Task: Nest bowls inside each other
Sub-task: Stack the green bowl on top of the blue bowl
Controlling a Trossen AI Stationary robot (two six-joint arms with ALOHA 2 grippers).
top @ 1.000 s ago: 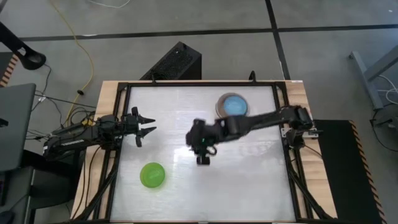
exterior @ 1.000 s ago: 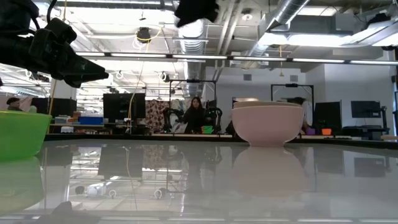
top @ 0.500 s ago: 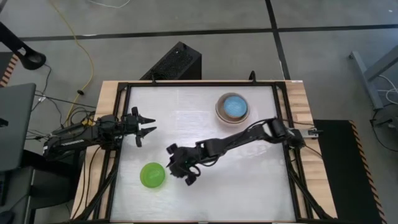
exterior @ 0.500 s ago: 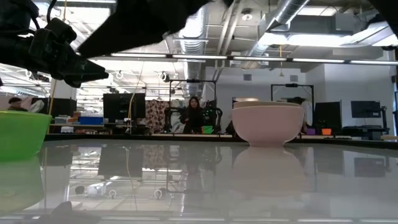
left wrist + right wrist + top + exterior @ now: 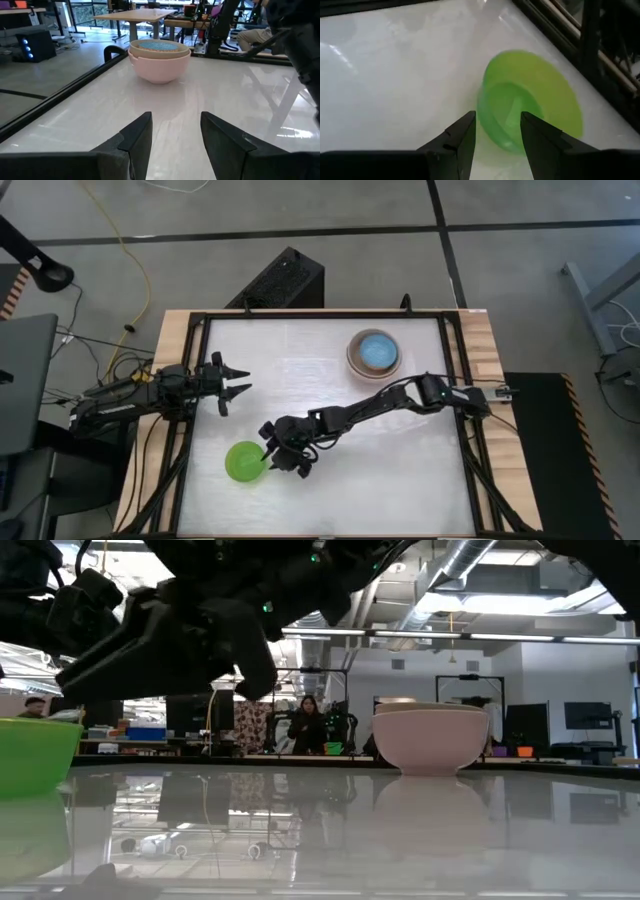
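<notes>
High view: the right gripper (image 5: 272, 461) hangs at the green bowl's (image 5: 243, 463) near rim; its fingers (image 5: 461, 136) are parted, straddling that rim, gripping nothing. The left gripper (image 5: 232, 385) waits open, well apart.

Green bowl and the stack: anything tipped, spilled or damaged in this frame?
Nothing stands out. The green bowl sits upright and alone near the table's front left, with the open right gripper at its rim. The stack, blue bowl innermost, stands level at the back.
</notes>
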